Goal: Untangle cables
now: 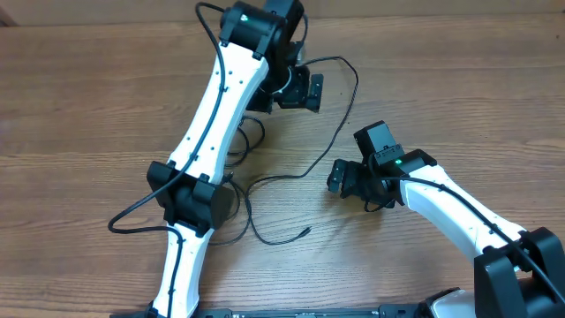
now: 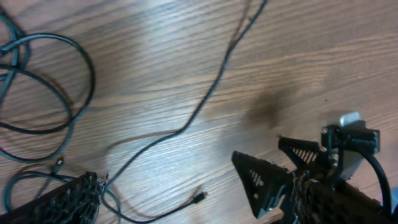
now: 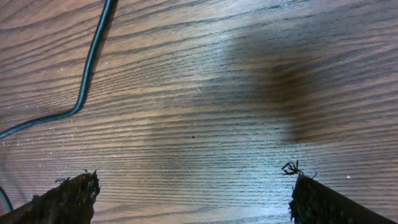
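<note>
1. Cables (image 1: 282, 177) — loose and flat on mid-table between the two arms, seemingly laid out so strands can be told apart; loops (image 2: 92, 74) bunched under the left arm, toward the left edge.
2. Long strand: long axis from far edge toward near edge, bending left midway, then hooking back; plug end (image 1: 307, 230) pointing toward the right edge.
3. Left gripper (image 2: 165, 167) spread wide, pinching nothing, hanging over the strand — likely placed to choose a hold.
4. Right gripper (image 3: 194, 179) spread too, empty, low over bare table (image 1: 459, 71) just beside the bend, probably ready to pin or lift.
</note>
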{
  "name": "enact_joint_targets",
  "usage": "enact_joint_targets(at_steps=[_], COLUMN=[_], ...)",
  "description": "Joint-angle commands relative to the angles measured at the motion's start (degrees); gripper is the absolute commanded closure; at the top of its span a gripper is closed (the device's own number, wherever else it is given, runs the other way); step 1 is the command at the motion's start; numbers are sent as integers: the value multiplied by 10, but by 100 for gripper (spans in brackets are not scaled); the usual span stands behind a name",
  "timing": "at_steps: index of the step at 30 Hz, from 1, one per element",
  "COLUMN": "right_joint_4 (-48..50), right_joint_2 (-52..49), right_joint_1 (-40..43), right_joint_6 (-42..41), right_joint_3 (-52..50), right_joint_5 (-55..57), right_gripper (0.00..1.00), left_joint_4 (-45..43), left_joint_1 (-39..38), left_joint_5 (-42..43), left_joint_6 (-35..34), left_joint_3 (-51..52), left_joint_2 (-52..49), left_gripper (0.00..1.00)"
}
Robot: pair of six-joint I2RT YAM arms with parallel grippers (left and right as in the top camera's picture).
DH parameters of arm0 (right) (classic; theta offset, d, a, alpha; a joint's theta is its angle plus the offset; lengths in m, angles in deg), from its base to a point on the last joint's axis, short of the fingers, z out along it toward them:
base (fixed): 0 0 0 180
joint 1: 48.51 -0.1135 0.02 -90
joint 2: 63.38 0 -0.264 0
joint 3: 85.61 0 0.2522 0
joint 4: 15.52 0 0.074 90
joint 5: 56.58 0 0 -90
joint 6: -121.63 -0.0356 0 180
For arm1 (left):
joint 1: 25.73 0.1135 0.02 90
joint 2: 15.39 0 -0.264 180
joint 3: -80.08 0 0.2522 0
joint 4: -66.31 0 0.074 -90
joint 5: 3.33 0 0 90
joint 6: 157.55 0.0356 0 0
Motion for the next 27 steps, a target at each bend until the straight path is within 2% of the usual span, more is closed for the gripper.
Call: enact_joint_targets(at_steps=[1,4,10,14,17,20,27], right_joint_4=[1,0,-1,0,3,4,2], right_joint_2=[-1,-1,-1,-1,-1,-1,-1], right_joint_1=[2,2,2,2,2,2,2], right_joint_6=[3,3,3,3,3,3,3], right_joint_3=[-6,-8,-10,-10,-10,-10,-12], right_joint_5=[6,6,10,10,10,10,10], right_gripper=[0,0,0,0,0,0,0], left_joint_4=[2,2,2,2,2,2,2], left_joint_1=[16,22,33,47,55,62,65], left_joint_5=[-6,-22,-110,-98,-31,12,-28], left_joint_6=[19,19,15,30,58,58,58], left_joint_3=[-6,-6,19,52,66,66,83], left_joint_2=[19,22,22,22,23,35,147], left_gripper=[0,1,7,6,6,3,0])
